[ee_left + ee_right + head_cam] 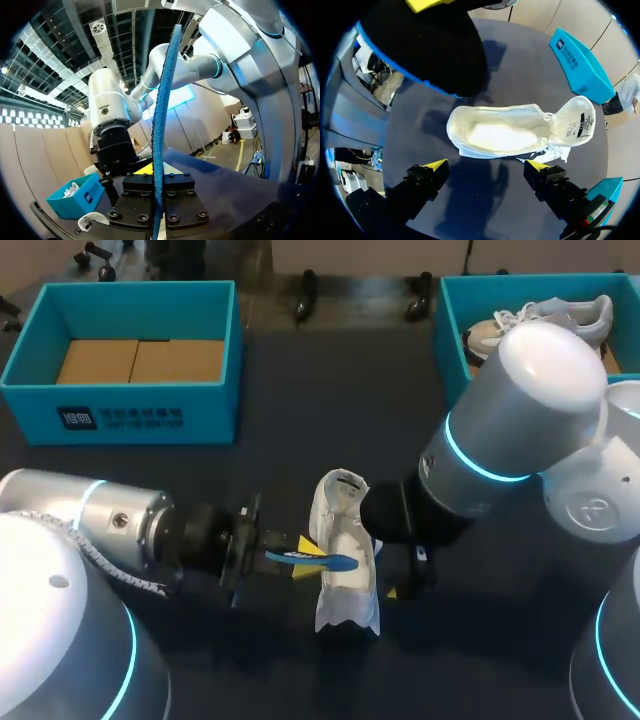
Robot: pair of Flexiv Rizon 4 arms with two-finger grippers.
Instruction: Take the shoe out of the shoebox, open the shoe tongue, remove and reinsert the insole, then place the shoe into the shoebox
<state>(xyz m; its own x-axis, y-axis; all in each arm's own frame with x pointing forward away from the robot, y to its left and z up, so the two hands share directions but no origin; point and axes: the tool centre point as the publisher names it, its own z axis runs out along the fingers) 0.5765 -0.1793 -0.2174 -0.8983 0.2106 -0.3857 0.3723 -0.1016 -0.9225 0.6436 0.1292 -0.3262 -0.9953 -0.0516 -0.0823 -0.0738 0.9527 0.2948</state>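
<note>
A white shoe [347,560] lies on the dark table, its tongue [576,122] folded back and its opening facing my right gripper [487,172]. That gripper hovers open just off the shoe's right side, touching nothing. My left gripper [303,551] is shut on a blue insole [328,561] beside the shoe's left side. In the left wrist view the insole [161,125] stands edge-on between the fingers. Its dark underside [432,47] hangs above the shoe.
A teal shoebox [130,410] with cardboard inside stands at the back left. A second teal box [452,325] at the back right holds another shoe [545,320]. My right arm [500,440] spans the table's right side.
</note>
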